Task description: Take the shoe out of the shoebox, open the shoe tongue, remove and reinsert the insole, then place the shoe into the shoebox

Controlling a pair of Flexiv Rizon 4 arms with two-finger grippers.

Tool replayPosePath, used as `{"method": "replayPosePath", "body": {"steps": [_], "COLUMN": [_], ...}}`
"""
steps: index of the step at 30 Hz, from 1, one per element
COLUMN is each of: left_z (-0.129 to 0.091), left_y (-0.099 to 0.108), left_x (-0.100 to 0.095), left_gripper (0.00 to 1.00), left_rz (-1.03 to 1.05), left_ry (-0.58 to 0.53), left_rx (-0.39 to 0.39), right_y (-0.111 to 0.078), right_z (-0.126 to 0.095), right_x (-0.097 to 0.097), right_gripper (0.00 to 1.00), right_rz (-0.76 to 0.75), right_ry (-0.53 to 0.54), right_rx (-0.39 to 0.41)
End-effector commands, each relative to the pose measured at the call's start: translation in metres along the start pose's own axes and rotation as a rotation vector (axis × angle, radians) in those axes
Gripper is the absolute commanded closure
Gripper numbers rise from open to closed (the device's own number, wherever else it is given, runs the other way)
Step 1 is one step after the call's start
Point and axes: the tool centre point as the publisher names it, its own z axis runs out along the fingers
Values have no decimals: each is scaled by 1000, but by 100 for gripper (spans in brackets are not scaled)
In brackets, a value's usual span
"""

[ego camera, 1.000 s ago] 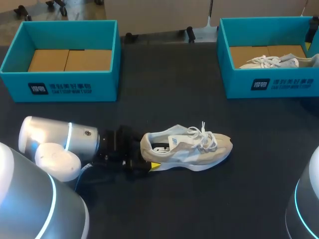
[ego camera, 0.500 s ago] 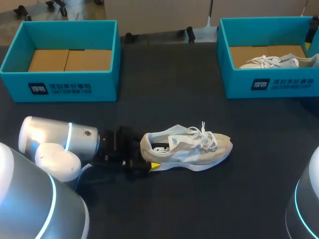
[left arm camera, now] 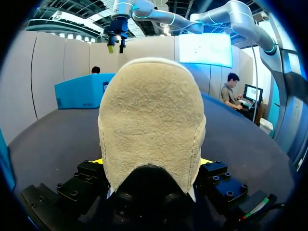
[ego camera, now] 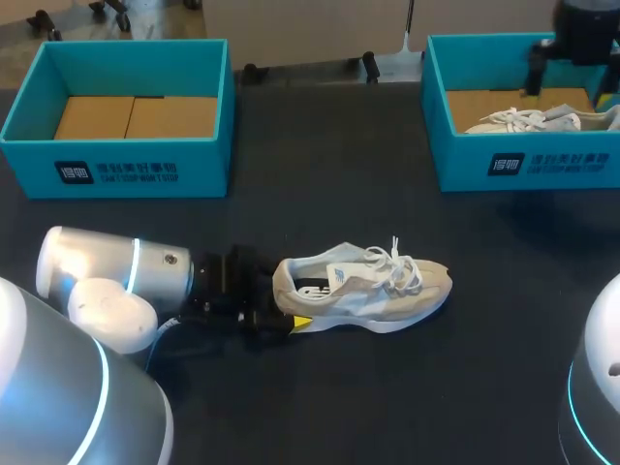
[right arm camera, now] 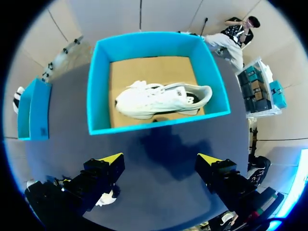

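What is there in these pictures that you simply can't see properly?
- Left wrist view: the shoe, heel-on, hides its own tongue, laces and insole.
- Head view: the insole is too small to judge how it sits.
- Head view: the right gripper is cut off by the top edge.
- Head view: the second shoe sits partly behind the right shoebox wall.

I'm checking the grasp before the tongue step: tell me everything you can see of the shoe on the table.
The shoe is a beige, suede-looking sneaker with pale side panels, white laces and white sole. It stands on its sole on the dark table, laced, toe pointing away from the left gripper, which clamps its heel from both sides.
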Motion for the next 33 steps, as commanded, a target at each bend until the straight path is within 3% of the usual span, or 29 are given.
{"method": "replayPosePath", "body": {"steps": [1, 10, 14, 33], "left_z": [1, 1, 1, 1], "left_y": [-1, -1, -1, -1], "left_x": [-1, -1, -1, -1], "left_gripper": [100, 100, 100, 100], "left_rz": [0, 0, 0, 0], "left_ry": [2, 2, 2, 2], "left_rx": [-5, -5, -5, -5], "right_y": [-21, -64, -84, -184], "right_z": [-13, -24, -28, -29], "right_x": [27, 77, 103, 206], "right_gripper": [0, 0, 0, 0], "right_rz": [-25, -66, -122, -104], "right_ry": [-17, 28, -1, -34], "right_rx": [-17, 26, 41, 111]}}
